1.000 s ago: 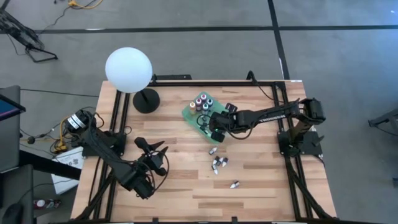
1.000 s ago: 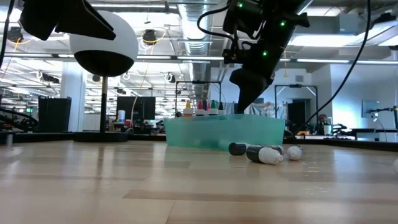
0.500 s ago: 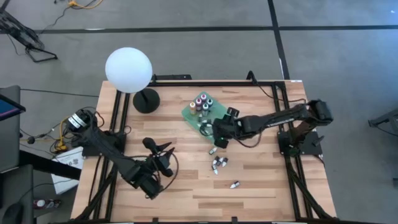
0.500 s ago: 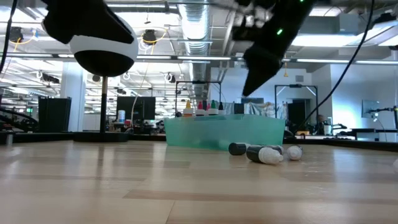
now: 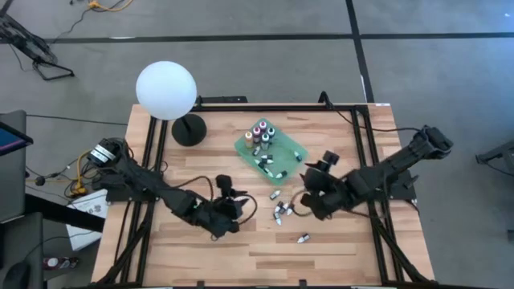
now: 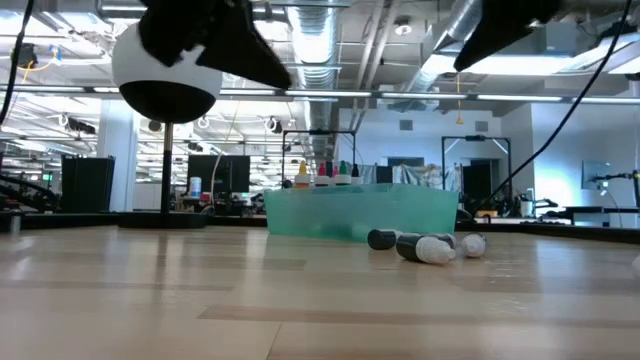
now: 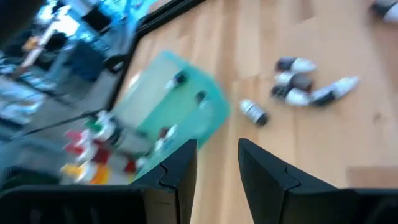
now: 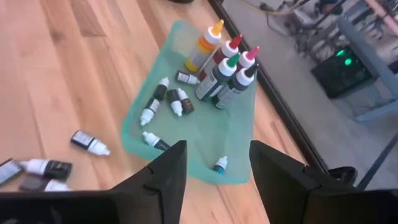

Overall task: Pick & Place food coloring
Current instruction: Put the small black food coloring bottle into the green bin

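The green tray [image 5: 277, 149] lies at the far middle of the table. Tall food coloring bottles [image 8: 227, 68] stand upright at its far end, and small ones [image 8: 168, 99] lie on its floor. More small bottles [image 5: 281, 210] lie loose on the wood in front of the tray, one [image 5: 303, 238] closer to the near edge. My left gripper [image 7: 217, 162] hovers open, left of the loose bottles [image 7: 298, 81]. My right gripper [image 8: 217, 168] hovers open to their right, high above the table, pointing at the tray. Neither has anything between its fingers.
A white globe lamp [image 5: 166, 90] on a black foot stands at the far left. Black frame rails [image 5: 365, 152] run along the table's left, right and far sides. Bare wood lies along the near edge.
My right gripper has drawn back from over the tray toward the table's near right and has risen. My left gripper has swung from the near left toward the table's middle and the loose bottles, turning as it went. No bottle has moved.
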Robot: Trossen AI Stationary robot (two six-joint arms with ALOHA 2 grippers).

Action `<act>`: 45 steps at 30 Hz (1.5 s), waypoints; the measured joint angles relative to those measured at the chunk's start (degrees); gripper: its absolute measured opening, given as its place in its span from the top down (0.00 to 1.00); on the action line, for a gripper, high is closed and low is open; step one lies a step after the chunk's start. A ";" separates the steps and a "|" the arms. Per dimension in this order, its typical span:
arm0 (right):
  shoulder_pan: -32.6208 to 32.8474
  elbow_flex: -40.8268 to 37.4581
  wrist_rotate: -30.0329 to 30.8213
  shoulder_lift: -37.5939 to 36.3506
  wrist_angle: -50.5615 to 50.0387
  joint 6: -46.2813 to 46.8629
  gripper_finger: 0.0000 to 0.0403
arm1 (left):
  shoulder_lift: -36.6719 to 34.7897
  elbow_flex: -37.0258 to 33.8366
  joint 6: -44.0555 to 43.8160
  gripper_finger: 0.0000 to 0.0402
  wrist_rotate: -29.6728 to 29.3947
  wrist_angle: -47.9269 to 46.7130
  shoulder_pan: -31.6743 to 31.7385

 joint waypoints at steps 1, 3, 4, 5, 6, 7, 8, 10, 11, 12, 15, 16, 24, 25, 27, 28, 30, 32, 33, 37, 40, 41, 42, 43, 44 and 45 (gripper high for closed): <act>1.46 0.00 0.94 -0.07 -0.96 1.39 0.59 | 0.00 -0.33 1.66 0.72 2.02 2.51 0.66; 4.35 0.00 2.64 -0.02 -3.31 4.81 0.59 | 0.00 -1.42 4.31 0.72 6.04 7.14 2.01; 5.78 0.00 3.39 -0.02 -4.61 6.65 0.59 | 0.00 -2.11 5.45 0.72 8.31 9.33 2.64; 7.17 0.00 4.12 0.06 -5.84 8.65 0.59 | 0.00 -2.91 6.40 0.72 10.42 11.74 3.30; 8.49 0.00 4.96 0.24 -7.06 10.76 0.59 | 0.00 -3.66 7.02 0.72 12.39 13.85 3.92; 9.88 0.00 5.55 0.35 -8.35 12.81 0.59 | 0.00 -4.33 7.38 0.72 14.09 15.43 4.54; 11.22 -0.02 6.31 0.38 -9.75 14.96 0.59 | 0.00 -5.10 7.61 0.72 15.53 16.94 5.12; 13.80 -0.02 8.19 0.33 -11.99 18.85 0.59 | 0.00 -7.07 7.86 0.72 17.71 20.60 6.29; 15.06 -0.02 8.96 0.35 -12.97 20.54 0.59 | 0.00 -8.22 7.91 0.72 18.48 22.56 6.84; 16.30 -0.02 9.94 0.35 -13.91 22.11 0.59 | 0.02 -9.26 8.01 0.72 19.23 24.50 7.37; 19.78 -0.02 12.93 0.35 -16.15 26.51 0.60 | 0.02 -12.70 7.97 0.72 22.21 31.35 9.00; 20.74 -0.02 13.76 0.35 -16.74 27.87 0.60 | 0.02 -13.81 7.82 0.72 23.22 33.30 9.54; 25.63 -0.02 17.50 0.35 -17.72 32.53 0.61 | 2.04 -19.28 6.86 0.72 26.67 46.01 11.54; 25.89 -0.02 17.77 0.35 -17.69 32.62 0.61 | 2.94 -19.46 6.90 0.72 26.76 46.75 11.55; 26.11 -0.02 18.29 0.35 -17.61 32.93 0.61 | 6.14 -18.55 6.99 0.72 27.73 49.07 11.55; 26.27 -0.02 18.29 0.35 -17.57 32.95 0.61 | 7.70 -18.01 7.03 0.72 27.99 49.69 11.57; 26.38 -0.02 18.28 0.35 -17.47 33.00 0.62 | 10.17 -17.30 7.58 0.72 27.13 50.58 11.59; 26.71 -0.02 18.20 0.35 -17.28 33.10 0.62 | 12.25 -16.71 7.60 0.72 25.93 53.01 11.80; 26.77 -0.02 18.19 0.35 -17.22 33.11 0.62 | 12.73 -16.73 7.31 0.72 25.09 53.89 12.02; 27.29 -0.02 17.95 0.35 -17.17 33.57 0.62 | 15.97 -16.50 3.52 0.72 25.26 57.42 13.54; 27.51 -0.02 18.04 0.38 -17.17 33.59 0.62 | 19.21 -14.75 1.46 0.72 27.00 58.05 14.18; 27.53 -0.02 18.07 0.38 -17.17 33.59 0.62 | 20.29 -14.03 1.30 0.72 27.24 58.06 14.26; 27.53 -0.02 18.05 0.40 -17.15 33.59 0.63 | 21.34 -13.33 1.29 0.72 27.77 58.07 14.28; 27.53 -0.02 18.05 0.40 -17.15 33.59 0.63 | 22.30 -12.70 1.31 0.72 27.88 58.13 14.28; 27.53 -0.02 18.05 0.40 -17.17 33.59 0.63 | 23.11 -12.04 1.33 0.72 27.85 58.13 14.28; 27.55 -0.02 18.03 0.40 -17.15 33.59 0.63 | 23.94 -11.18 1.33 0.72 27.85 58.19 14.28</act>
